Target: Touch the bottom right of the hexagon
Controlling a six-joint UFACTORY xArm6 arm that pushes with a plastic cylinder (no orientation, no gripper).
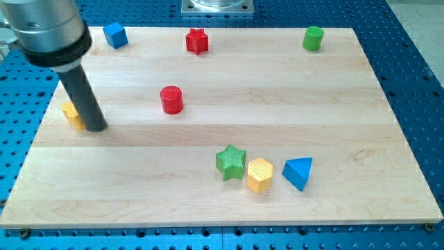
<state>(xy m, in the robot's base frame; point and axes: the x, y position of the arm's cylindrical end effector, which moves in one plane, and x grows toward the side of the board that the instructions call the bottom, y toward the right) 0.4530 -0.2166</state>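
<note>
Since we carry no jaws, only a rod whose tip [98, 128] sits far left beside a yellow block [71, 114], we judge the yellow hexagon [260, 174], wedged between green star [231, 162] and blue triangle [299, 172], light, rigid and easily shoved, so its lower-right edge wants a gentle touch.

Yellow hexagon [260, 174] lies flat near the board's bottom edge, right of centre.
</note>
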